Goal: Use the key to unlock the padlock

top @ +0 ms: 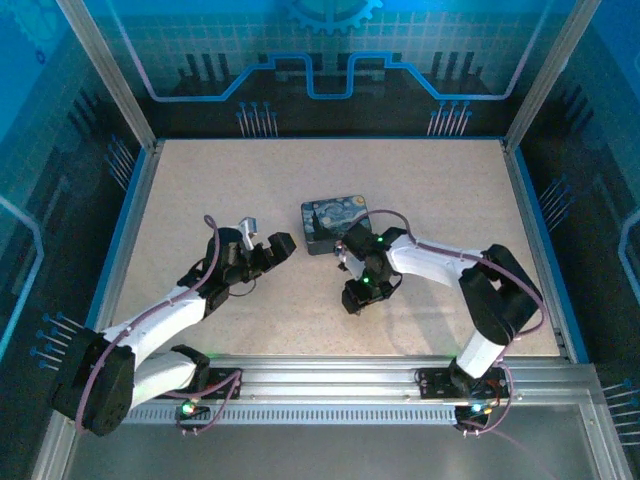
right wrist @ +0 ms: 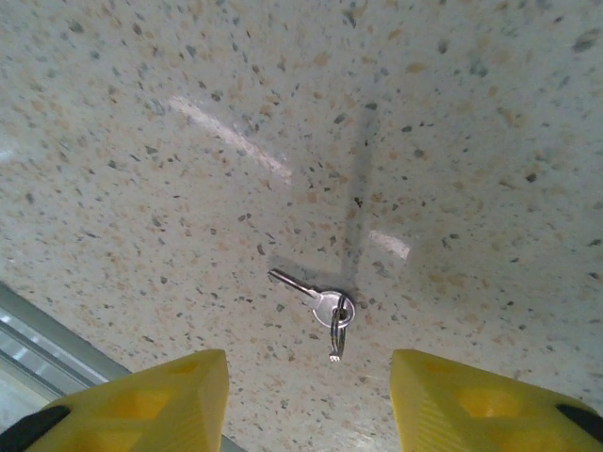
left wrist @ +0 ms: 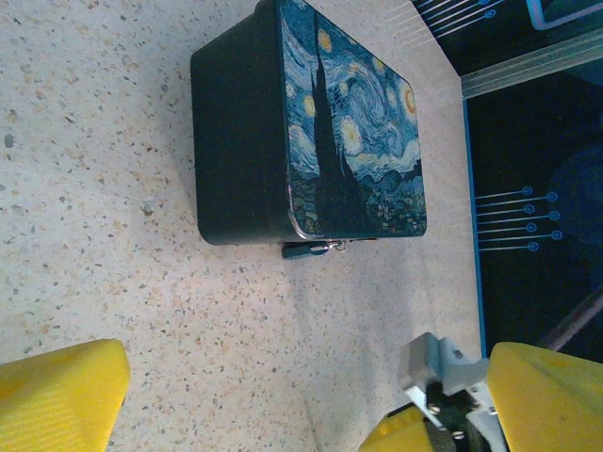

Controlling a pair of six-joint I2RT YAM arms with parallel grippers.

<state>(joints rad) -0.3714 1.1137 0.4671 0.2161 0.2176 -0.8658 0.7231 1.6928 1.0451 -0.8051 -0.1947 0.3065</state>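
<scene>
Right jaws: are set apart, with nothing clasped between them.
Right gripper (right wrist: 309,400): is held low over the table (right wrist: 452,113), with one yellow finger (right wrist: 151,405) on each side of the key.
Key (right wrist: 320,303): is seen lying flat on the table on a small ring (right wrist: 340,316), just ahead of the gap between the fingers and touched by neither.
Left jaws: are spread wide, and nothing is held.
Left gripper (left wrist: 273,414): is pointed toward the tin and kept well apart from it.
Padlock (left wrist: 306,250): is seen hanging at the front edge of the tin, touching it. It cannot be told at this size whether its shackle is shut.
Tin (left wrist: 353,122): is seen with its lid down, resting on the table between the two arms.
Done: nothing of the task is judged to be done. The key is not yet picked up and the padlock is untouched.
Left: the key is to be gripped, carried to the padlock, put into the keyhole and turned. The padlock may need to be steadied by the left gripper.
</scene>
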